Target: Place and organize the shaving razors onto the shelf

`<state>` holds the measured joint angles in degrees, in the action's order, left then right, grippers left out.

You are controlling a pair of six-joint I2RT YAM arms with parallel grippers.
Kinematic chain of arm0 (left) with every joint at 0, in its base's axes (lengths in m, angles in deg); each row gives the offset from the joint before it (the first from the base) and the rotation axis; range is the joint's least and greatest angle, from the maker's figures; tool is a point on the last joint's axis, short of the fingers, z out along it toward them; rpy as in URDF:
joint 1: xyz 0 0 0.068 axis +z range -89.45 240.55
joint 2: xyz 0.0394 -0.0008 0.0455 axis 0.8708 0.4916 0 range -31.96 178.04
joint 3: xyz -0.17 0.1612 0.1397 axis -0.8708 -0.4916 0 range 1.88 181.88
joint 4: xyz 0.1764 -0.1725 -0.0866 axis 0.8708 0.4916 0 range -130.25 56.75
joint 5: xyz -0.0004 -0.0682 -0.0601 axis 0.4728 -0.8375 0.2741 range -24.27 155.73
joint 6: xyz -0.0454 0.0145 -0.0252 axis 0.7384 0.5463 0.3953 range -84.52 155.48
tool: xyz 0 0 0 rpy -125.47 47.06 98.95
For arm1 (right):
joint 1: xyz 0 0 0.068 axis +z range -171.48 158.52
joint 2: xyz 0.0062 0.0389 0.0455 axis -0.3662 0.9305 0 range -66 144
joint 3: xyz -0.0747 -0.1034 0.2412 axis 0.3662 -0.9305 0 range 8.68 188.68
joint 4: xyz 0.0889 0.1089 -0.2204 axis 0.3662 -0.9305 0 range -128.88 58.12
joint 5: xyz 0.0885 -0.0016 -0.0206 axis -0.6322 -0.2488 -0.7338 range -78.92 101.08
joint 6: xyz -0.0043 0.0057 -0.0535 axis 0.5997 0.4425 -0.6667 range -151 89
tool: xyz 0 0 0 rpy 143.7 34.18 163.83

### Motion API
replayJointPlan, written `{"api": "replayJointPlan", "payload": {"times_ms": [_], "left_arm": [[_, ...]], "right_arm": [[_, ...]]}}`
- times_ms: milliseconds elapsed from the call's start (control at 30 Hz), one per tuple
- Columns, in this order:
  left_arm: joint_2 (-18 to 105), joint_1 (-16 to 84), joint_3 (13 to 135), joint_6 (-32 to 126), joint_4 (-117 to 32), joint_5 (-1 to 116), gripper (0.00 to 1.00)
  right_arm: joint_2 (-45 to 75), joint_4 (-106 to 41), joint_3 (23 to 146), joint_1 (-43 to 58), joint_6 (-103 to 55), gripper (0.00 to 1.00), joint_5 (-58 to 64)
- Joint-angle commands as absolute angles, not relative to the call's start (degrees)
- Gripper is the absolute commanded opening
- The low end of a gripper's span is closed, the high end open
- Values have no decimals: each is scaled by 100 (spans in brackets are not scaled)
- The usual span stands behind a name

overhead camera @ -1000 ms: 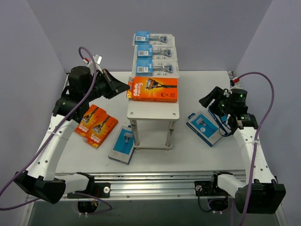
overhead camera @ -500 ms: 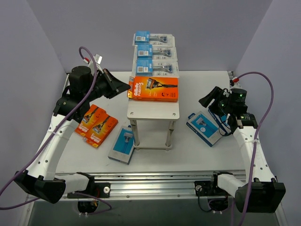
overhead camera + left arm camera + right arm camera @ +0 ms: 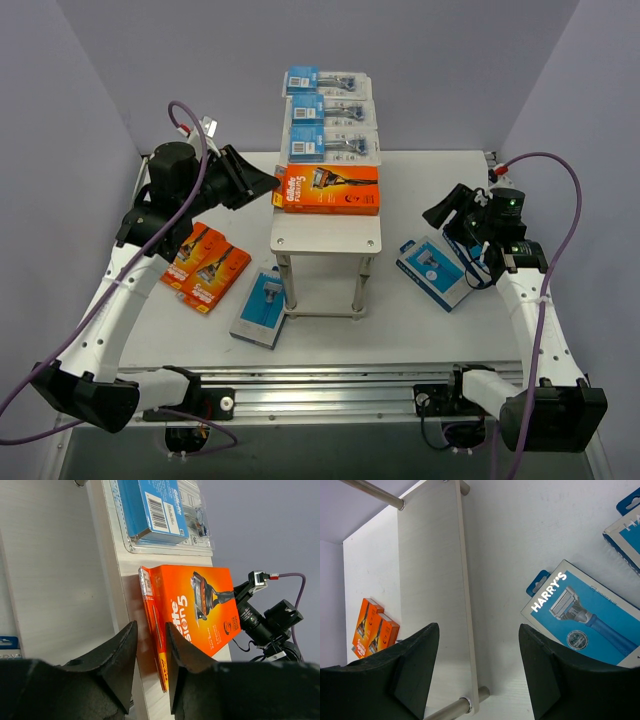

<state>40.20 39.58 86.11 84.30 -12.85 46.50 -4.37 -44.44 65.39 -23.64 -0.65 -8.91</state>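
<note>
Pale lilac walls close in a white bench [image 3: 430,330]; the shelf [image 3: 325,238] stands mid-bench, with a long matt wood-grain top and thin round metal legs.

Change since a second ago: the left hand [image 3: 270,183] was clamped on the end of the large orange box [image 3: 330,189]. Now its jaws stand a little apart and the grip is let go. The box has slid slightly away from the hand and lies flat on the shelf top.

Left wrist view: the dark, blunt fingers [image 3: 120,655] flank the box's thin near edge. The box [image 3: 200,605] is glossy card, flat and rectangular, with a razor printed on it.

Just beyond the box from the left hand, three blister packs [image 3: 330,112] lie in a row on the same top. They are clear moulded plastic over blue cards, and one shows a barcode [image 3: 155,510].

Below and behind the left hand, two small orange packs [image 3: 203,265] lie side by side on the bench. A flat blue box [image 3: 262,308] sits near them, by the shelf legs.

The right hand [image 3: 440,213] hovers with jaws wide apart, holding nothing. The right wrist view [image 3: 479,630] shows bench and shelf edge between its fingers. A blue-and-white box [image 3: 580,615], smooth card with a hang tab, lies on the bench just under and beside it.
</note>
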Motion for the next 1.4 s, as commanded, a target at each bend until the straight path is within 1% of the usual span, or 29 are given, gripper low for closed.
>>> {"api": "replayJointPlan", "payload": {"times_ms": [0,167,300,400,467,567,700,733,800,833,900,933,1067,1200,1300,1367], "left_arm": [[3844,3928,8626,8390,-1538,4753,38],[3774,3928,8643,8347,-1441,4832,43],[3730,3937,8731,8224,-1257,4955,52],[3625,3955,8775,8127,-1107,5113,54],[3529,4007,8801,8057,-967,5149,58],[3379,4323,8933,7942,-695,5061,61],[3115,5095,8942,7890,-501,4545,62],[3071,5515,8925,7820,-353,4447,62],[2948,5965,8846,7714,-185,4175,63],[2896,6463,8680,7618,-36,4130,62],[2694,6556,8512,7469,175,4470,62],[2606,6556,8407,7372,237,4925,62],[2062,7038,7590,7520,422,5421,62],[1867,7592,6467,7801,431,5325,61],[1788,8013,5694,8152,317,5097,58],[1604,8182,5349,8495,220,5105,52]], "right_arm": [[-509,-4331,6686,-2333,-138,61,-967],[-544,-4357,6695,-2333,-155,61,-966],[-570,-4383,6704,-2333,-173,61,-949],[-597,-4427,6704,-2333,-182,61,-949],[-614,-4436,6713,-2333,-191,61,-949],[-632,-4471,6713,-2333,-243,61,-896],[-667,-4480,6677,-2333,-270,61,-879],[-676,-4480,6669,-2333,-270,61,-879],[-685,-4471,6651,-2333,-261,61,-896],[-702,-4463,6634,-2333,-252,61,-905],[-720,-4410,6598,-2333,-235,61,-931],[-728,-4366,6555,-2333,-217,61,-983],[-799,-4112,6266,-2324,-33,61,-1221],[-869,-3865,5957,-2298,143,61,-1362],[-852,-3803,5878,-2184,152,61,-1388],[-860,-3768,5851,-2096,178,61,-1388]]}}
